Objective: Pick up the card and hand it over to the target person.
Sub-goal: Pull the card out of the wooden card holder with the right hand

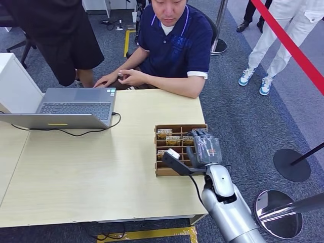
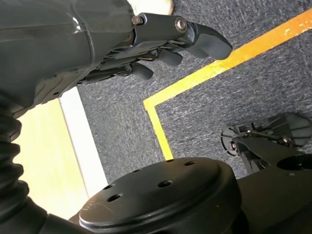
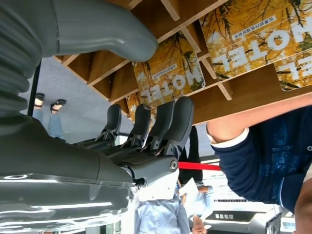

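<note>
A shallow wooden card box (image 1: 168, 171) with dividers sits near the right edge of the table (image 1: 95, 167). In its slots stand several yellow "HOTEL" cards (image 1: 164, 132). My right hand (image 1: 204, 147) hovers over the right part of the box, thumb spread toward the left and nothing held. In the right wrist view its dark fingers (image 3: 173, 122) point at one card (image 3: 169, 73), close to it but apart; another card (image 3: 257, 34) is beside it. My left hand (image 2: 158, 48) hangs beside the table over the carpet, holding nothing. A seated person in a navy polo (image 1: 175, 40) faces me across the table.
An open laptop (image 1: 72, 104) with a black cable lies at the table's back left. Other people stand behind, one in black (image 1: 57, 35), one in white trousers (image 1: 282, 40). A red barrier belt (image 1: 290, 45) and round stanchion bases (image 1: 279, 212) stand on the right.
</note>
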`<state>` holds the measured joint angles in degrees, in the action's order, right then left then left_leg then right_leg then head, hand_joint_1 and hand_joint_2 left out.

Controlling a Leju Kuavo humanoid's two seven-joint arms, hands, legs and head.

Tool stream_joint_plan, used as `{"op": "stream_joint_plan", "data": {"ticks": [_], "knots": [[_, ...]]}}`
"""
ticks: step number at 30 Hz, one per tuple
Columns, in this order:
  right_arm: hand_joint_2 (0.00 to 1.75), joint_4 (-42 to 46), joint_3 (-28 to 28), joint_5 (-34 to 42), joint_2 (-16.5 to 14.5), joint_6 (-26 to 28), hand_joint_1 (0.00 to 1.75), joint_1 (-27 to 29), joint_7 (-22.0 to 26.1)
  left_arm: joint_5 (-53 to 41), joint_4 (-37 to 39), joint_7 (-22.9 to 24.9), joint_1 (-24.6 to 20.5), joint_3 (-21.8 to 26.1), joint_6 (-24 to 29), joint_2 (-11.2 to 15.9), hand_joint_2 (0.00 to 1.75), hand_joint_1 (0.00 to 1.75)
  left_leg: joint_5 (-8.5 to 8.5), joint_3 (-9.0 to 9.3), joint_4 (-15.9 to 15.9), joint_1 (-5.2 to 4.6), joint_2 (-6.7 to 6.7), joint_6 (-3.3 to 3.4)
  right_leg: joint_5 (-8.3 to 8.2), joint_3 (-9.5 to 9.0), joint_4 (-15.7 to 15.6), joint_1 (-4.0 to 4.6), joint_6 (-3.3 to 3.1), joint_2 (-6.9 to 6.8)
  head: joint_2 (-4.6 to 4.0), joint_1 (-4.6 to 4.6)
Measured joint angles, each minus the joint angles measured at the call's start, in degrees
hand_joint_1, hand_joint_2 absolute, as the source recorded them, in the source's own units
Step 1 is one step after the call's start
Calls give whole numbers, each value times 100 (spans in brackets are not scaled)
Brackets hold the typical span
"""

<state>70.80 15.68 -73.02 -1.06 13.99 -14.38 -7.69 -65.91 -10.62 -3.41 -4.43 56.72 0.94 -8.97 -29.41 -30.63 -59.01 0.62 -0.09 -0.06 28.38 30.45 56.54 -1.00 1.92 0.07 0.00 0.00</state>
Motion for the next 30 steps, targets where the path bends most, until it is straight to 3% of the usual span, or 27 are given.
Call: {"op": "stream_joint_plan", "data": {"ticks": [4, 6, 8, 10, 23, 27, 28, 30], "knots": [[175, 26, -6, 15, 14, -8, 98, 2, 4, -10, -1, -17, 1, 0, 4, 0, 175, 0, 0, -1, -1, 0, -2, 0, 1, 0, 1, 0, 1, -1, 0, 0], [175, 40, -9, 23, 14, -4, 116, 7, 8, -15, -1, -22, 1, -1, 5, 0, 175, 0, 0, -1, 0, 0, -1, 0, 0, 0, 0, 0, 0, -1, 0, 0], [175, 55, -13, 30, 16, 1, 144, 17, 10, -22, 0, -24, 0, -6, 4, 0, 175, 0, 1, 1, 1, 0, 0, 0, -1, -1, -2, 1, -1, -1, 0, 0], [175, 75, -21, 36, 18, 3, 155, 33, 9, -32, 0, -22, -1, -11, 1, 0, 175, 0, 1, 0, 1, 0, -3, 0, 0, -1, -1, 0, 0, -3, 0, 0], [175, 137, -32, 38, 15, -3, 151, 72, 8, -117, -1, -13, -2, -82, -14, 19, 175, 0, 10, 2, 11, 3, 2, 1, -12, -3, -15, 4, -8, 1, 0, 0], [175, 145, -41, 51, 5, -20, 153, 90, 23, -176, 27, -271, 7, -162, -349, 79, 0, 0, 2, 1, 2, 1, -4, 0, -1, -1, -4, 2, -2, -3, 0, 0], [175, 141, -47, 60, 1, -25, 153, 93, 32, -170, 19, -367, 14, -163, -451, 96, 0, 0, 1, 1, 1, 1, -6, 0, 0, -1, -2, 1, -1, -5, 0, 0], [175, 134, -56, 72, -10, -33, 154, 98, 50, -175, -11, -483, 31, -170, -510, 118, 87, 0, 1, 0, 0, 1, -10, -1, 2, -1, -1, 1, 0, -9, 0, 0]]}}
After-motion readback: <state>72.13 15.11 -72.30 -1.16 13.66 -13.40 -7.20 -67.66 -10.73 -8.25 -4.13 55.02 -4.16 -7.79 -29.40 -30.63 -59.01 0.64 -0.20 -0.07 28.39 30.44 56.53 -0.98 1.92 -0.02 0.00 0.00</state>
